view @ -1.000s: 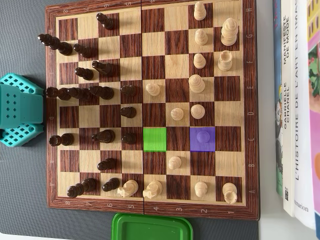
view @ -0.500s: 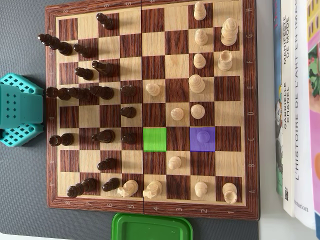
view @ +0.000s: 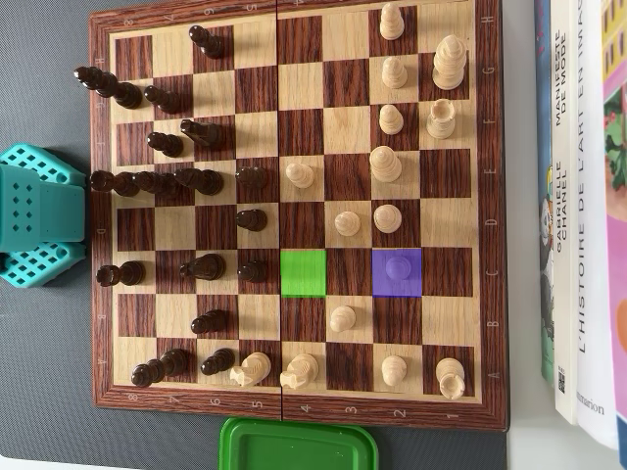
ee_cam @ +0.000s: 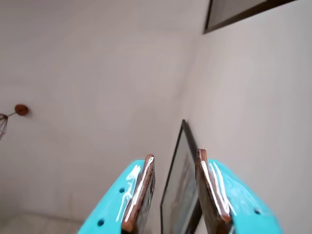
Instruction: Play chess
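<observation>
Reading "L'HISTOIRE DE L'ART" on book (view: 591, 196), beside chessboard (view: 294, 24)

We seem to be in a home: a framed picture (ee_cam: 181, 195) hangs on a plain wall, and art books (view: 580, 206) lie beside the chessboard (view: 294, 29).

Green lid (view: 298, 444) cut off by the bottom edge in overhead view, books (view: 582, 206) cut off at right, teal arm base (view: 37, 215) cut off at left, picture frame (ee_cam: 181, 185) partly hidden behind gripper fingers (ee_cam: 140, 192) in wrist view

Chessboard (view: 294, 29) centre, books (view: 578, 196) right (lid (view: 299, 446) below)
</observation>
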Controlling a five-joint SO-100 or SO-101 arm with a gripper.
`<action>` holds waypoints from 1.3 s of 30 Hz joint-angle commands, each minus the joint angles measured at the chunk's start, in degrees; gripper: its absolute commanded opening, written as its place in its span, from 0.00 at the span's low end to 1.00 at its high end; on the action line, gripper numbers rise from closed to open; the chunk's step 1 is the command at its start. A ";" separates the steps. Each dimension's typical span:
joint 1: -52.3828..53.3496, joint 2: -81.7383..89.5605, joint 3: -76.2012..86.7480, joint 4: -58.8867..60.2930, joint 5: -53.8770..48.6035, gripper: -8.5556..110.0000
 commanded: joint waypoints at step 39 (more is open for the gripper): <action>-0.26 -7.47 -29.00 124.54 -0.35 0.19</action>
